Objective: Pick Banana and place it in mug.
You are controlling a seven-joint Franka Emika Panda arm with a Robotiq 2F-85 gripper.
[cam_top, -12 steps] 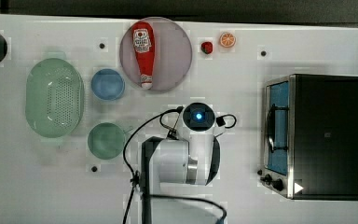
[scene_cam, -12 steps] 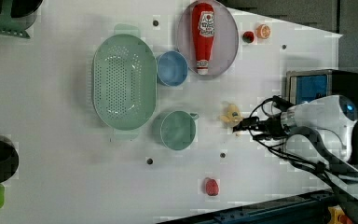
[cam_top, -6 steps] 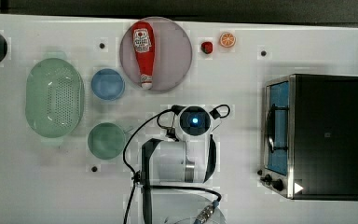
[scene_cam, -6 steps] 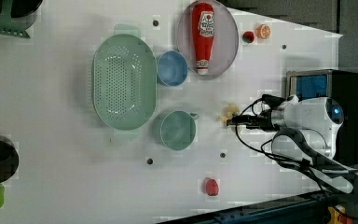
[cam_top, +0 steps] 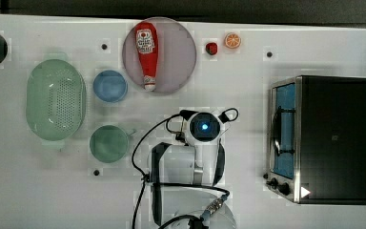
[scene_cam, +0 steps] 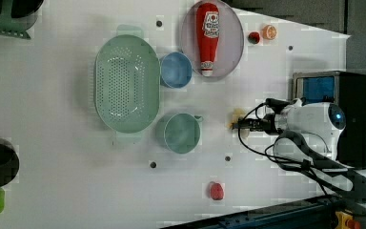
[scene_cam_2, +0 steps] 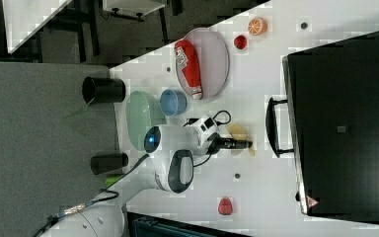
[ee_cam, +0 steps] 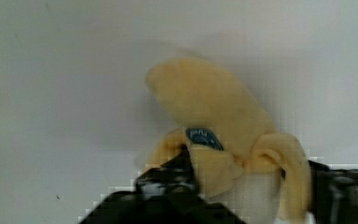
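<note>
The black jaws (ee_cam: 249,186) stand one on each side of the small pale yellow toy banana (ee_cam: 223,126) with a blue sticker, which lies on the white table (cam_top: 38,191); they look close against its peeled end, but I cannot tell if they are squeezing it yet. In the left view the jaws (scene_cam: 240,126) reach out from the white robot arm (scene_cam: 314,121) to the banana (scene_cam: 237,116), and the banana sits to the right of the round dull teal-green mug (scene_cam: 181,133), a little apart from it. The mug (cam_top: 108,143) stands upright and has nothing in it. Next to the mug in the left view is the big pale green oval colander with holes (scene_cam: 126,83), and just past that is the round light blue cup (scene_cam: 175,70). Farther off, a red plastic ketchup bottle (cam_top: 146,52) lies on a round grey plate (cam_top: 181,52). Near the plate are a small red toy fruit (cam_top: 211,48) and a round orange slice (cam_top: 232,40). A black toaster oven (cam_top: 333,138) stands at the top view's right.
</note>
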